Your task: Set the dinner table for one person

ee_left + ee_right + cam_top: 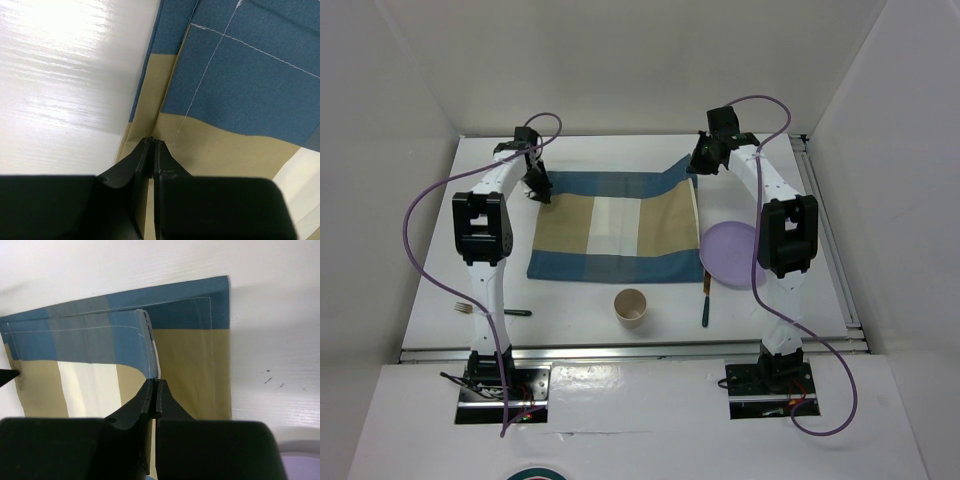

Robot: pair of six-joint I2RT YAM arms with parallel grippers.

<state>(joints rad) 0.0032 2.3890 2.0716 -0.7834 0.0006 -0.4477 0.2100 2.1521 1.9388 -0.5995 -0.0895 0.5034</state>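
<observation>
At the near edge of the dinner table, a fork lies beside the left arm, a paper cup stands upright near the middle, and a dark-handled utensil lies to the right with its far end just at the rim of a lilac plate. Beyond the cup, the blue-and-tan checked placemat lies spread on the white tabletop, and the plate sits just off its right edge. The left gripper is at the placemat's far left corner. Its fingers are pressed together low over the table, and they appear to nip the tan cloth at the edge. The right gripper is at the far right corner, its jaws closed on the placemat. It holds that corner above the tabletop, so the blue border curls over the rest of the cloth. The bare table continues past both grippers to the back wall.
</observation>
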